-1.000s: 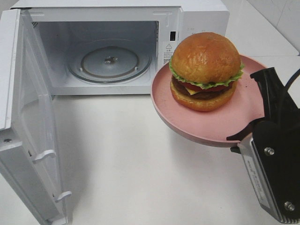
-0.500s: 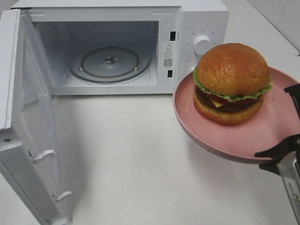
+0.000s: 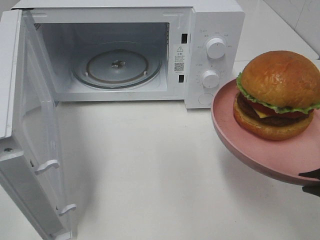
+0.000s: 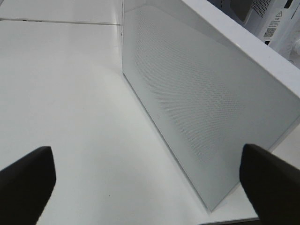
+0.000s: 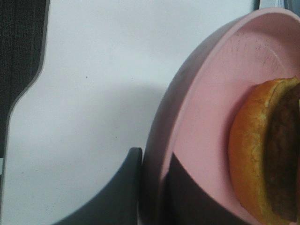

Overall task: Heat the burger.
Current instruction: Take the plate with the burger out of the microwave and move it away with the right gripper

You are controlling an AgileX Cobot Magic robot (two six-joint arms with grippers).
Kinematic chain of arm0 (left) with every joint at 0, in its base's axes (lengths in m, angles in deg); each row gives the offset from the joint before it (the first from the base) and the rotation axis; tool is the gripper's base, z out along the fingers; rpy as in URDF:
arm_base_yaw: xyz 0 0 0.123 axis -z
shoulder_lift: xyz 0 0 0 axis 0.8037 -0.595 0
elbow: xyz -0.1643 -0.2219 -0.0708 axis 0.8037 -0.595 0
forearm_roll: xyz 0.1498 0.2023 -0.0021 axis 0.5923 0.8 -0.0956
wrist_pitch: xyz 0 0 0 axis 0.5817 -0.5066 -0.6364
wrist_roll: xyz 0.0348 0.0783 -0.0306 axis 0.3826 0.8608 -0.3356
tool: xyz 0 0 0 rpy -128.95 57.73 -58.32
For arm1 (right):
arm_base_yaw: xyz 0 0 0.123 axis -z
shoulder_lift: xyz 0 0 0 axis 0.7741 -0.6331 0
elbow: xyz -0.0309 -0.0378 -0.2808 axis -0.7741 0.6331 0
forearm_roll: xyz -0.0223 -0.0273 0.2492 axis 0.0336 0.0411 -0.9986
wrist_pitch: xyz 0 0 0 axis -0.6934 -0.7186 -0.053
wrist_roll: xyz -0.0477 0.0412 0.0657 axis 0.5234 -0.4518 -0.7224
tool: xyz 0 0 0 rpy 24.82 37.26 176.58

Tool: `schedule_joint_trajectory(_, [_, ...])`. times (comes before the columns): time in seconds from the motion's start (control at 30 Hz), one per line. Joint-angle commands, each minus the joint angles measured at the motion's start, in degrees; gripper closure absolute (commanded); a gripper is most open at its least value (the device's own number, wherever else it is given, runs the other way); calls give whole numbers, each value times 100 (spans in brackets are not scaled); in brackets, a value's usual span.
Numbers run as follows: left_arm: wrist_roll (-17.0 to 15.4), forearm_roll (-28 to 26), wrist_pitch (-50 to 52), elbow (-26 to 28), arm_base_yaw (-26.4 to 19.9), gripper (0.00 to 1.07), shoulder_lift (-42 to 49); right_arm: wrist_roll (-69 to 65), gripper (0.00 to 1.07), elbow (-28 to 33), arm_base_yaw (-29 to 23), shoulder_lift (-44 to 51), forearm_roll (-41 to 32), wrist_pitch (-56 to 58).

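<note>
The burger [image 3: 277, 95], with a glossy brown bun, green lettuce and a dark patty, sits on a pink plate [image 3: 227, 125] held in the air at the right of the exterior view. My right gripper [image 5: 152, 187] is shut on the plate's rim, one dark finger on each side. In the right wrist view the burger [image 5: 255, 150] lies just beyond the grip. Only a black sliver of that gripper's fingers [image 3: 312, 181] shows at the exterior view's right edge. My left gripper [image 4: 150, 187] stands wide open with nothing in it, facing the microwave door's outer face [image 4: 197, 93].
The white microwave [image 3: 215, 20] stands at the back with its door [image 3: 30, 125] swung fully open to the left. A glass turntable [image 3: 117, 65] lies inside. Two knobs [image 3: 215, 47] sit on its right panel, just left of the plate. White tabletop lies in front.
My right gripper has carried the plate and burger to the right and slightly down, away from the microwave's opening, uncovering the knobs. The left gripper has not moved.
</note>
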Motion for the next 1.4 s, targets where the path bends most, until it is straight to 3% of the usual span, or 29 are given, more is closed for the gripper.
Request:
schedule_joint_trajectory(0.03, [-40, 0, 29, -6, -17, 7, 103, -229, 107, -69, -11, 160, 367, -63])
schedule_joint_trajectory(0.4, [-40, 0, 29, -6, -17, 7, 103, -1106, 107, -69, -11, 160, 877, 120])
schedule_joint_trajectory(0.63, [-40, 0, 29, -6, -17, 7, 103, -2452, 107, -69, -11, 160, 1644, 676])
schedule_joint_trajectory(1.03, [-40, 0, 29, -6, -17, 7, 103, -3896, 107, -69, -11, 160, 2017, 1278])
schedule_joint_trajectory(1.4, [-40, 0, 29, -6, -17, 7, 103, -5380, 107, -69, -11, -579, 2807, 1868])
